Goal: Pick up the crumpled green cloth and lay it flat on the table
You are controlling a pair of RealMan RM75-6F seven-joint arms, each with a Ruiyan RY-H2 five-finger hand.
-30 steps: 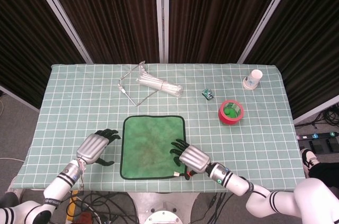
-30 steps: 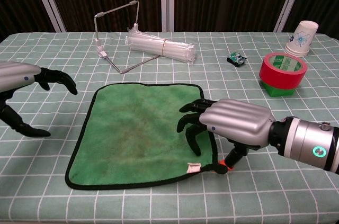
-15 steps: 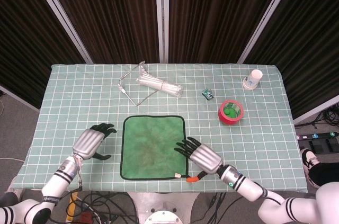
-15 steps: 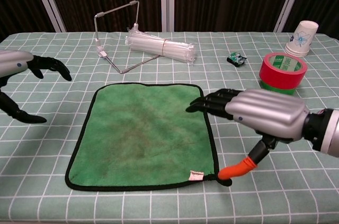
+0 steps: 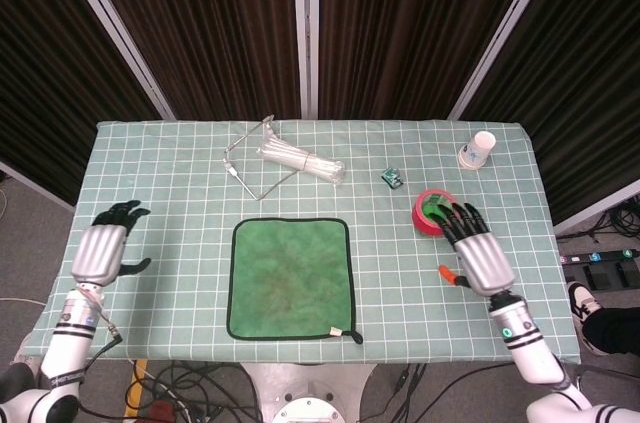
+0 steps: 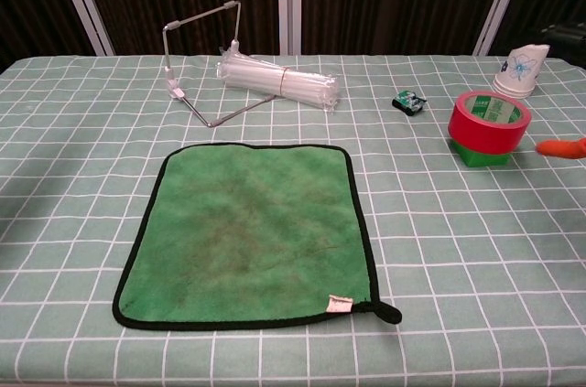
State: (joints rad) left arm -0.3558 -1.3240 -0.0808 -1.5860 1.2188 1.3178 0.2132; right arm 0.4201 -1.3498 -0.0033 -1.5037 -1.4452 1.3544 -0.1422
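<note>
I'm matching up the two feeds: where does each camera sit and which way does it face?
Head view: high above, looking down on the table; left hand and right hand show, both open.
Chest view: low at the near edge, looking across; only an orange fingertip and blurred black fingers show.
Shared: green cloth, red tape roll.
</note>
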